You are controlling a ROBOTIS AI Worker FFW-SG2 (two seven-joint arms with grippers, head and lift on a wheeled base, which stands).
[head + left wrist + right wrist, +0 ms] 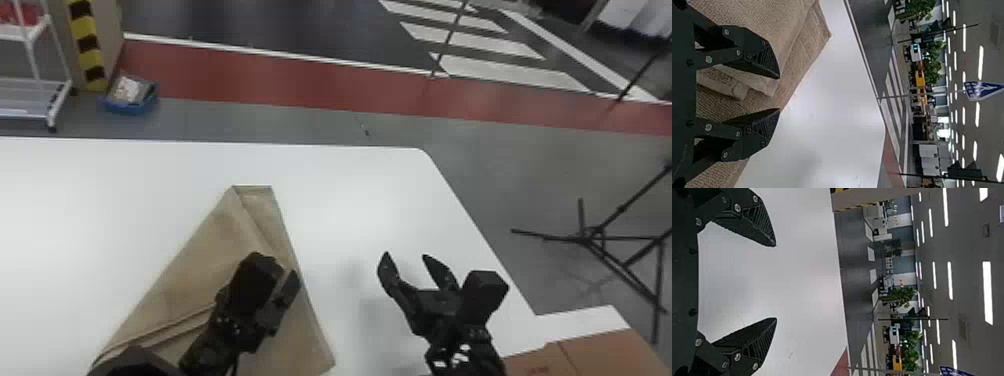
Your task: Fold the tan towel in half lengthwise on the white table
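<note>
My left gripper (pixel 779 93) hung over the tan towel (pixel 200 260), its two fingers spread and grasping nothing, while my right gripper (pixel 406 255) stood empty and wide above the white table (pixel 350 170), between the cloth and the table's right edge. The towel lay left of that edge, its narrow end pointing toward the far edge, its broader part spreading nearer me, with layers overlapping and creases at the near left. The lengthwise fold appeared to be in hand, partly formed but uneven. The next move, in my judgement, called for pinching only the loose upper layer, drawing its border level with the one beneath and smoothing the creases without dragging the whole cloth askew.
</note>
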